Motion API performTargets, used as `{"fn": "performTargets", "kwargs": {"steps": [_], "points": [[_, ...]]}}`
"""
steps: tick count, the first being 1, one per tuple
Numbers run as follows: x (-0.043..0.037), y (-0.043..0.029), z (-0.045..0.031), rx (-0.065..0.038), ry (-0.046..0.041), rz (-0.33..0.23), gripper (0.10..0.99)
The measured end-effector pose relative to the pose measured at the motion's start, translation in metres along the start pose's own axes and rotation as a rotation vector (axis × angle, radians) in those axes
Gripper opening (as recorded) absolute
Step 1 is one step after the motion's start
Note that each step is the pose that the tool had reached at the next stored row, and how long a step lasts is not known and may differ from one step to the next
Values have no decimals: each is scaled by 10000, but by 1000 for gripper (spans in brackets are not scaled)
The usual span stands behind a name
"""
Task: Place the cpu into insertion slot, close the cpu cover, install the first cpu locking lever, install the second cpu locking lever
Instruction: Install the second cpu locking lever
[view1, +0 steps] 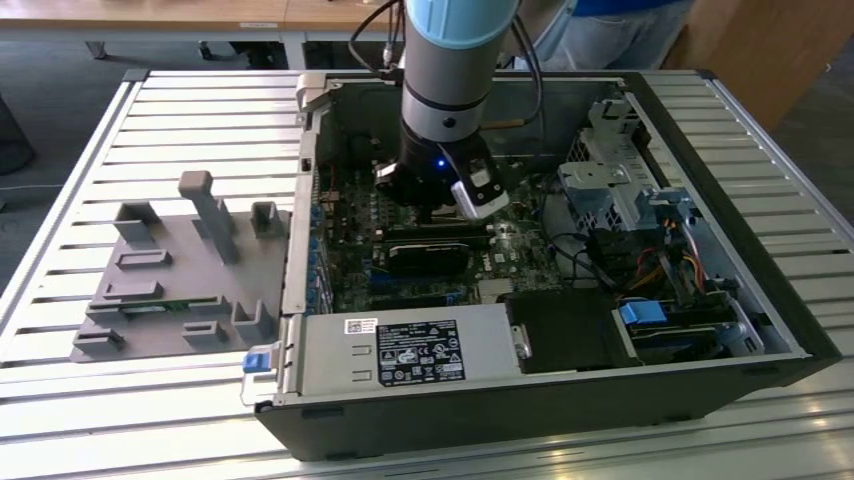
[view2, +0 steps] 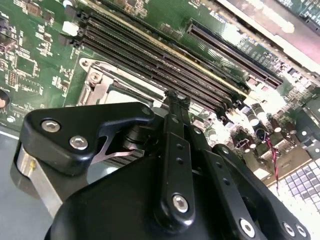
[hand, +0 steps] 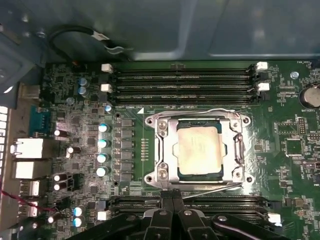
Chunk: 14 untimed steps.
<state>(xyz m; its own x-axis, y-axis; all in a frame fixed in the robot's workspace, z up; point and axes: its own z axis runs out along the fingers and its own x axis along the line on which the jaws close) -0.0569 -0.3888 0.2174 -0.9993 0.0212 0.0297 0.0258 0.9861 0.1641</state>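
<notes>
The cpu (hand: 197, 150), a pale silver square, lies in the insertion slot (hand: 151, 176) on the green board. The cpu cover (hand: 169, 150) lies flat over it, and the chip shows through its window. One thin wire lever (hand: 200, 111) runs along the socket's side nearer the case wall, another (hand: 212, 186) along the side nearer my gripper. My gripper (hand: 173, 200) is shut, its black fingertips pressed together just beside that second lever's rod. Whether they touch the rod I cannot tell. In the second wrist view the gripper (view2: 175, 97) hangs at the socket's (view2: 112, 85) edge. The exterior view shows it (view1: 434, 213) low inside the case.
Long black memory slots (hand: 182, 82) flank the socket on two sides. A black heatsink block (view1: 427, 250) and the power supply (view1: 400, 350) lie inside the open computer case (view1: 534, 400). A grey fixture (view1: 174, 270) stands on the slatted table at the exterior view's left. A person (view1: 607, 30) stands behind.
</notes>
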Motion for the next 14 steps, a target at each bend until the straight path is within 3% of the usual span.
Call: {"fn": "performTargets", "kwargs": {"steps": [4,14], "points": [[23,-22,10,-152,3,-3,106],[49,-43,101,-253,6,-5,106]]}}
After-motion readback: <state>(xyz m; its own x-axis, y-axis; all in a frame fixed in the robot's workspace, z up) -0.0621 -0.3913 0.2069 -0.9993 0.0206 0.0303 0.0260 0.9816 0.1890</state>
